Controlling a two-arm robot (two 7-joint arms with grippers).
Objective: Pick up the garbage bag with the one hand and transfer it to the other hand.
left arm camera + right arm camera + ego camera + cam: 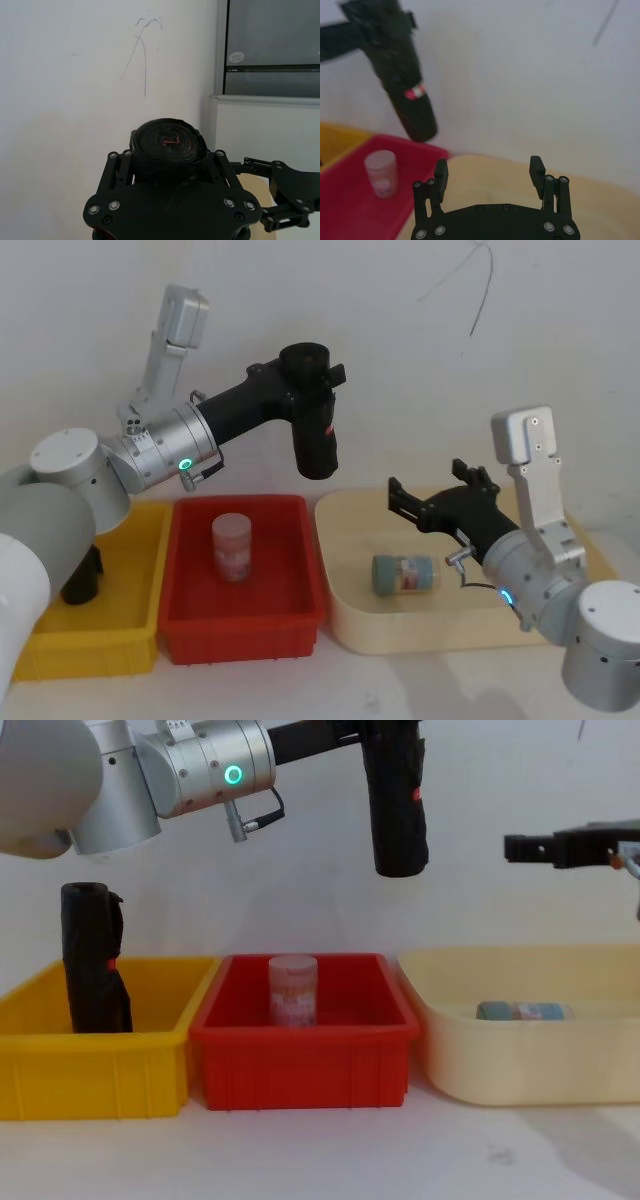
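The garbage bag (316,440), a tight black roll with a small red mark, hangs upright in the air above the back of the red bin (240,632). My left gripper (311,368), on the arm with the green-cyan ring, is shut on the roll's upper end. The left wrist view shows the garbage bag's (170,142) top end between the fingers. My right gripper (430,487), on the blue-lit arm, is open over the cream tray (400,635), pointing toward the roll with a gap between them. In the right wrist view the garbage bag (412,100) is ahead of the open right gripper (488,167).
A second black roll (93,960) stands in the yellow bin (95,1070) at the left. A clear jar (293,990) with a pink label stands in the red bin. A small bottle (405,573) lies on its side in the cream tray. A white wall is behind.
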